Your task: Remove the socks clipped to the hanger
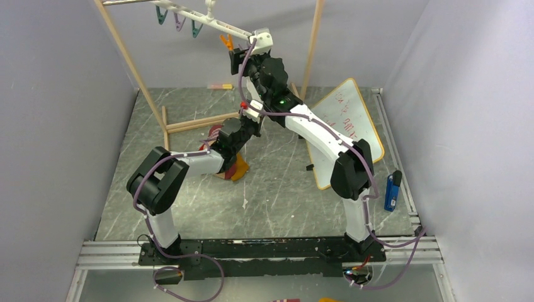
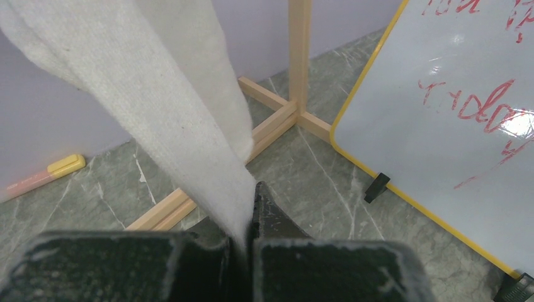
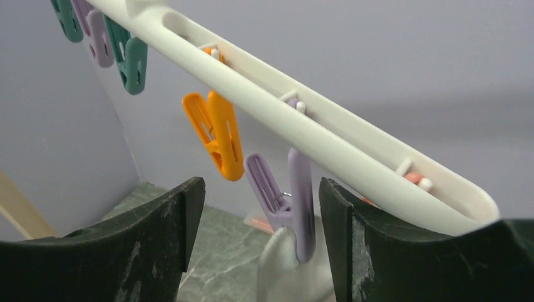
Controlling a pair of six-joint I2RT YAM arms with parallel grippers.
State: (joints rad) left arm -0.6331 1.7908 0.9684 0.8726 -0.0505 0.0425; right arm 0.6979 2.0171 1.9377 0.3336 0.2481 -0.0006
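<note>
The white hanger bar (image 1: 208, 20) hangs high at the back, with teal, purple and orange clips below it. In the right wrist view the bar (image 3: 315, 129) crosses overhead, and a purple clip (image 3: 286, 195) grips the top of a white sock (image 3: 293, 267). My right gripper (image 3: 261, 189) is open, one finger on each side of that clip; it is up by the bar's end (image 1: 241, 60). My left gripper (image 2: 249, 217) is shut on the lower part of a long white sock (image 2: 182, 126), below the right gripper (image 1: 252, 113). Another white sock (image 2: 217, 69) hangs behind it.
The orange clip (image 3: 217, 132) and a teal clip (image 3: 129, 60) hang empty. Maroon and mustard socks (image 1: 238, 170) lie on the table under the left arm. The wooden rack frame (image 1: 148, 94), a whiteboard (image 1: 349, 123), a pink-yellow marker (image 1: 220, 86) and a blue object (image 1: 391, 190) are around.
</note>
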